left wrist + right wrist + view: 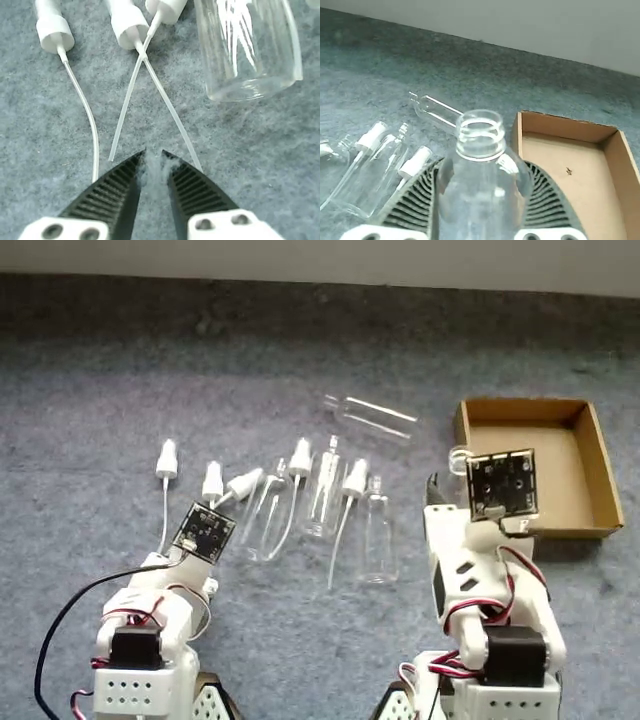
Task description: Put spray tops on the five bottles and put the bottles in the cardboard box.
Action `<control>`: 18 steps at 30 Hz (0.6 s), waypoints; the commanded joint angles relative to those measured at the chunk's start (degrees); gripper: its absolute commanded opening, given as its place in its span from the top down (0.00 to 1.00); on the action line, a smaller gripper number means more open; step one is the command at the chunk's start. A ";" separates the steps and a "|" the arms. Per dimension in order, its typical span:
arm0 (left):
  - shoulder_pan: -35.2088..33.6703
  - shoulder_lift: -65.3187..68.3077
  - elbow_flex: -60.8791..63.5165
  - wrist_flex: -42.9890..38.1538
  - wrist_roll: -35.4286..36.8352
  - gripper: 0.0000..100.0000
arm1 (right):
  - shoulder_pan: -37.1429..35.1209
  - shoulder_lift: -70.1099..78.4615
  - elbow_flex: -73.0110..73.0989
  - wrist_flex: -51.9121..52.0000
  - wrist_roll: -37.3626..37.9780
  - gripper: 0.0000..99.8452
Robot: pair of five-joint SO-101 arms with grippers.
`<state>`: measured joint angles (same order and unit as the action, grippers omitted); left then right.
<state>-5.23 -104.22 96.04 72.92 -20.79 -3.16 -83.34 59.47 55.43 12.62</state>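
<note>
Five bottles (375, 535), five tops (167, 458), one box (601, 465)

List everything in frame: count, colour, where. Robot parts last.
spray tops: 5, white, loose in a rough row, mid-left
loose bottles: 4, clear, uncapped, lying down; three among the spray tops, one apart farther back
held bottle: 1, clear, uncapped, at the left wall of the cardboard box
cardboard box: 1, brown, open-topped, right side
carpet: 1, grey, under everything
left arm, right arm: 2, white with black motors, near edge
left hand: black, slightly open, holding nothing, just short of the spray tops
right hand: black, shut on the held bottle
</note>
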 commanded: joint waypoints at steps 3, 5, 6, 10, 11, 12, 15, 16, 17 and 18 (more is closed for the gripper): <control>0.57 -0.40 1.10 -2.20 -0.53 0.99 | 0.57 -10.77 12.44 -9.01 0.35 0.93; 0.48 -0.40 1.10 -2.20 -0.79 0.99 | 0.48 -13.41 15.08 -10.07 0.26 0.93; 0.48 -0.40 1.10 -2.11 -0.88 0.99 | 0.48 -14.73 16.04 -10.68 0.26 0.93; 0.48 -0.40 1.10 -1.76 -8.26 0.99 | 0.48 -18.59 18.86 -12.62 -3.16 0.93; 0.48 -0.40 1.10 -1.76 -8.97 0.99 | 0.48 -19.03 19.38 -13.14 -5.71 0.93; 0.48 -0.40 1.10 -1.76 -8.70 0.99 | 0.48 -19.30 19.65 -13.58 -8.35 0.93; 0.48 -0.40 0.92 -1.67 -8.53 0.99 | -0.31 -19.91 19.65 -15.43 -14.51 0.93; 0.48 -0.40 0.84 -1.32 -8.53 0.99 | -1.27 -20.26 19.65 -16.31 -15.91 0.93; 0.48 -0.40 0.84 -1.32 -8.53 0.99 | -2.59 -20.26 19.65 -17.10 -16.70 0.93; 0.48 -0.40 0.84 -1.14 -8.53 0.99 | -4.18 -20.26 19.65 -18.24 -16.88 0.93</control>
<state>-5.14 -104.22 96.04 71.78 -28.70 -3.69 -102.77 79.78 40.84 -1.80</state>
